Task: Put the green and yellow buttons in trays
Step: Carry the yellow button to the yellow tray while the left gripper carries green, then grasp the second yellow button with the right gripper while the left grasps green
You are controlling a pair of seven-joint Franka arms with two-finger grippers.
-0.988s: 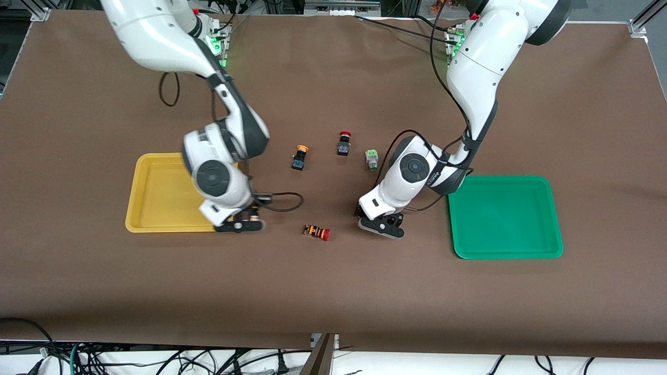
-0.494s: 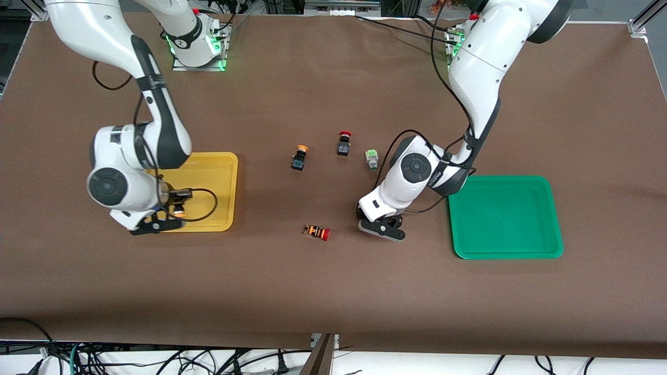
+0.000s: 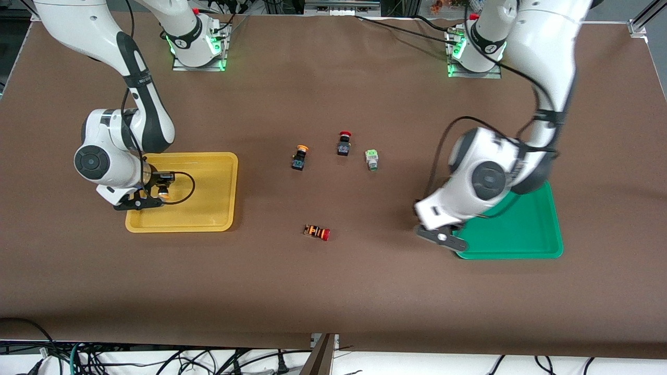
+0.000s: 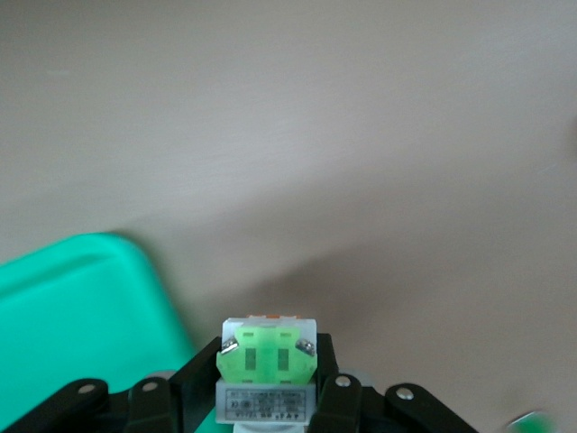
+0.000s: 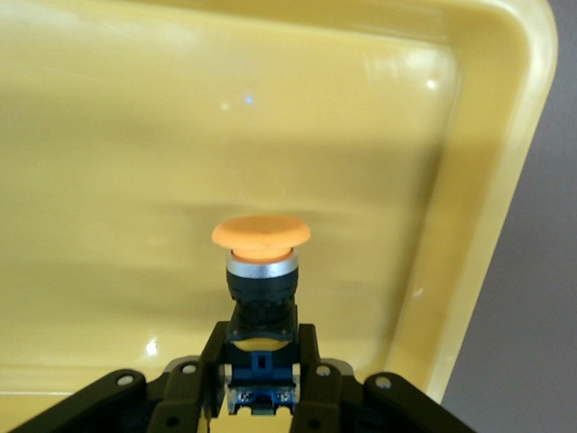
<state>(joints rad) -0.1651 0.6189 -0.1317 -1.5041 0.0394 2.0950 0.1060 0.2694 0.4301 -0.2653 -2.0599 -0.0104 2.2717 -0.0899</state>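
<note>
My right gripper (image 3: pixel 156 197) is shut on a yellow-capped button (image 5: pixel 261 262) and holds it over the yellow tray (image 3: pixel 208 219); the tray fills the right wrist view (image 5: pixel 108 135). My left gripper (image 3: pixel 449 237) is shut on a green-faced button (image 4: pixel 268 361) and hangs over the table at the corner of the green tray (image 3: pixel 521 234), whose corner shows in the left wrist view (image 4: pixel 72 298). A second yellow-capped button (image 3: pixel 299 157) and a second green-faced button (image 3: pixel 371 159) stand mid-table.
A red-capped black button (image 3: pixel 344 143) stands between the two loose task buttons. A red-capped button with an orange-striped body (image 3: pixel 317 232) lies nearer the front camera. Cables trail from both wrists.
My right gripper carried the yellow-capped button from the tray's edge to over the yellow tray. My left gripper swung from mid-table toward the green tray's corner.
</note>
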